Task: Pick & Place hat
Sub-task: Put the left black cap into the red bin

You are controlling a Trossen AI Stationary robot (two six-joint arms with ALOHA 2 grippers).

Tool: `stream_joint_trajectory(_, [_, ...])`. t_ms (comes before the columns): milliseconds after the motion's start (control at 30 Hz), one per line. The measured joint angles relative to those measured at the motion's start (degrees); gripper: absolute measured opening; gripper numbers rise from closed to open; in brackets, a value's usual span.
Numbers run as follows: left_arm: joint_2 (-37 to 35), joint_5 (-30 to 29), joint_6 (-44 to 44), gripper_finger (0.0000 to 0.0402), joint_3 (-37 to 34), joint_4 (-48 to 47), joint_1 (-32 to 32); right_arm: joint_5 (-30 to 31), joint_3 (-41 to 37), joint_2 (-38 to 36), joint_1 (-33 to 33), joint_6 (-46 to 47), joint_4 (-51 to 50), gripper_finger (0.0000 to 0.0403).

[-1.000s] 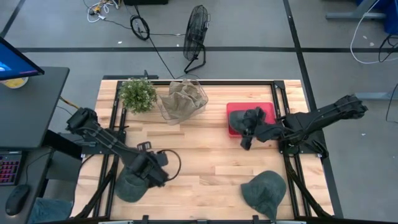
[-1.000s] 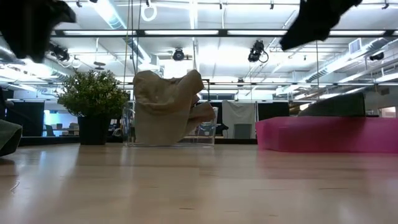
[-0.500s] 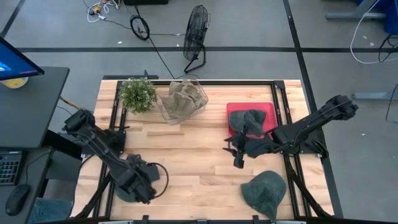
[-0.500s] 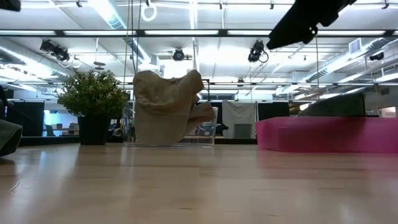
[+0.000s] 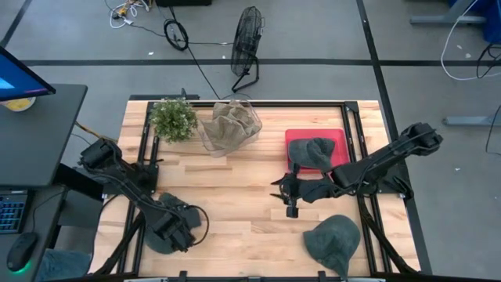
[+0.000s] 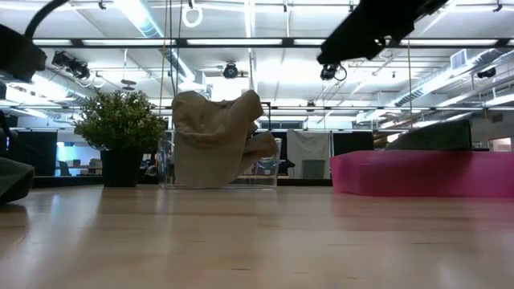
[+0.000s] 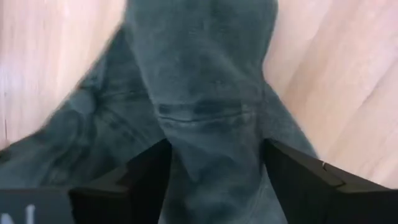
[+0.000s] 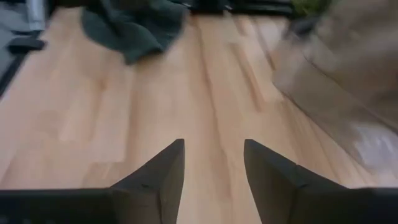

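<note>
Both grippers stand apart-fingered. Left gripper (image 5: 176, 233), in the lower left of the high view, is down on a dark green hat (image 5: 159, 235) at the table's (image 5: 243, 188) left front corner; in its wrist view the fingers (image 7: 121, 180) straddle a ridge of the hat's fabric (image 7: 205, 106) but have not closed on it. Right gripper (image 5: 288, 205) hangs over bare wood just right of the high view's centre, fingers (image 8: 155, 174) spread with nothing between them.

Largest of all is the wooden table. On it, in the upper middle of the high view, a clear bin (image 5: 231, 125) holds tan cloth; to its right a pink tray (image 5: 333, 139) carries a second green hat (image 5: 313, 153). A third hat (image 5: 333, 239) lies at lower right. A small potted plant (image 5: 172, 119) stands upper left, beside the bin.
</note>
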Motion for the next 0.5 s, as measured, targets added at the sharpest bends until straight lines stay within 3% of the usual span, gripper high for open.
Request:
stream_joint_trajectory(167, [-0.11, -1.9, 7.76, 0.0208, -1.34, 3.09, -0.06, -2.72, 0.0, 3.17, 0.0, -5.93, 8.25, 0.0153])
stream_joint_trajectory(400, [0.09, -5.97, 20.2, 0.0033, 3.8, 4.06, 2.84, -10.36, 0.0, 9.41, -0.42, -9.66, 20.25, 0.0135])
stream_joint_trajectory(500, [0.11, -11.13, 22.89, 0.0015, 7.21, 4.39, 5.18, -14.47, 0.0, 12.5, -0.81, -10.54, 28.77, 0.0139])
